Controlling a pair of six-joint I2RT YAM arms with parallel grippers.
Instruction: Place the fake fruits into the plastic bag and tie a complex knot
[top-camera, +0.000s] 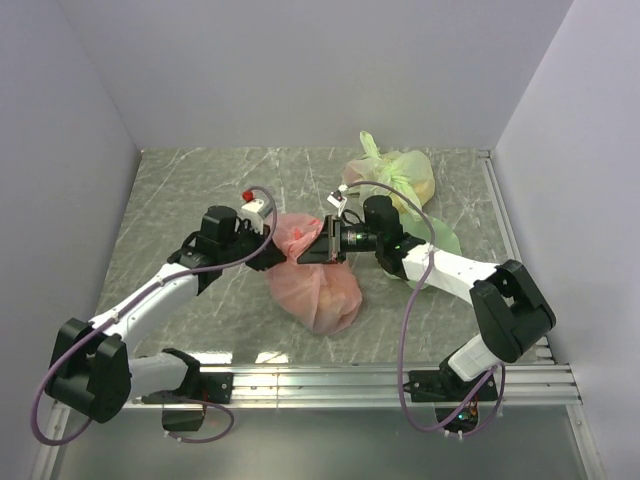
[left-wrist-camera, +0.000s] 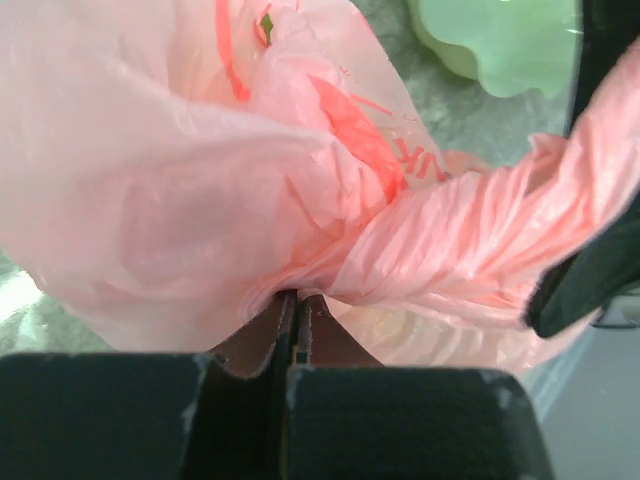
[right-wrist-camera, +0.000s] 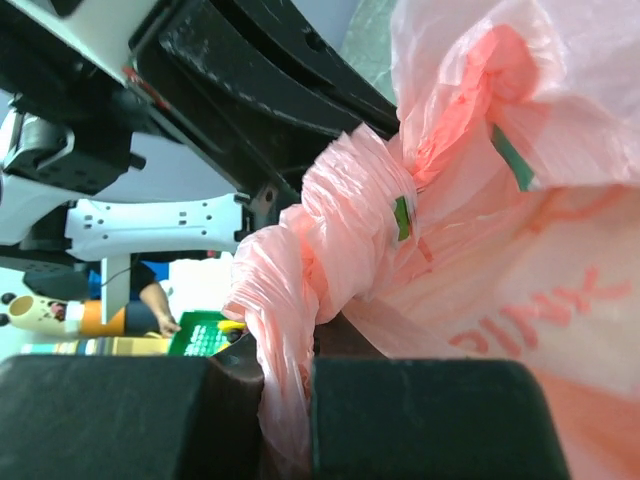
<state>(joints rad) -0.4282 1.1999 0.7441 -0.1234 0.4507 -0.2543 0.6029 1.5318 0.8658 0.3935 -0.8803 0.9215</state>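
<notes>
The pink plastic bag (top-camera: 318, 288) lies bulging in the middle of the table, its top gathered up between my two grippers. My left gripper (top-camera: 281, 252) (left-wrist-camera: 297, 298) is shut on a pinch of the bag's gathered film (left-wrist-camera: 330, 180). Facing it from the right, my right gripper (top-camera: 308, 250) (right-wrist-camera: 290, 345) is shut on a twisted rope of a bag handle (right-wrist-camera: 320, 240), which runs down between its jaws. The two grippers almost touch. The fake fruits show only faintly through the bags.
A pale green knotted bag (top-camera: 395, 175) sits at the back right. The wavy-edged green plate (top-camera: 442, 240) (left-wrist-camera: 500, 45) lies partly under the right arm. Grey walls close in on three sides. A metal rail (top-camera: 380, 380) runs along the near edge.
</notes>
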